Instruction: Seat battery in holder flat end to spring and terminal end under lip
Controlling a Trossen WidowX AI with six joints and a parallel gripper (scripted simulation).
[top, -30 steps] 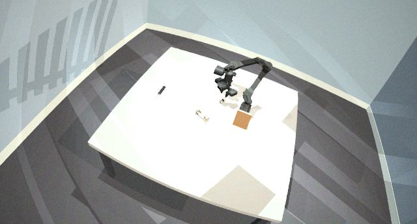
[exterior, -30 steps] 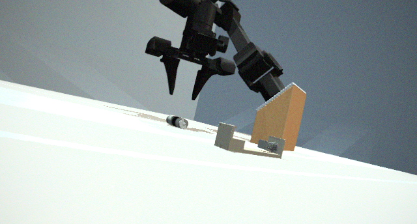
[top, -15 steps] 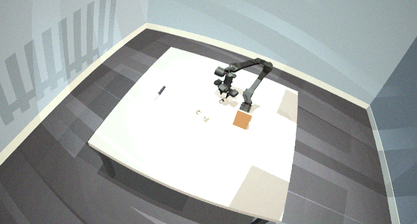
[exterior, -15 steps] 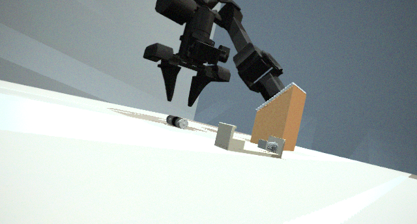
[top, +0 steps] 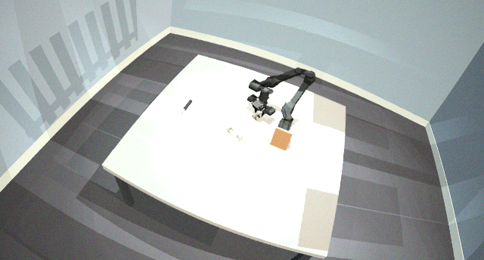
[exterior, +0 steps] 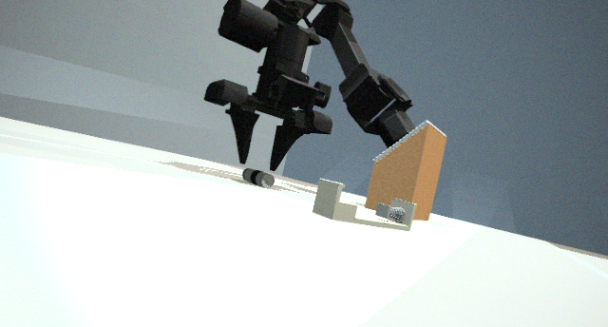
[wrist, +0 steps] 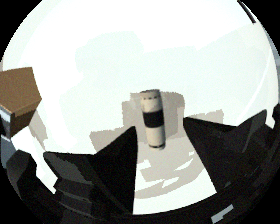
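Presently, the gripper [top: 256, 116] [exterior: 257, 167] [wrist: 161, 123] hovers parted and unladen above the battery [top: 259, 116] [exterior: 258, 178] [wrist: 153, 120]; pickup comes first, likely needing a straight descent, then gentle closing around its sides.

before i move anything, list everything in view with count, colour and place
cylindrical battery with a dark band: one, pale and black, lying on the table below the gripper
open battery holder with a coil spring: one, off-white, on the table, without a battery
slant-topped block: one, orange-brown, by the arm's base
slim dark-handled tool: one, black handle, across the table from the block
table: one, white, under everything
arm: one, black, reaching over the table
gripper: one, black, open above the battery
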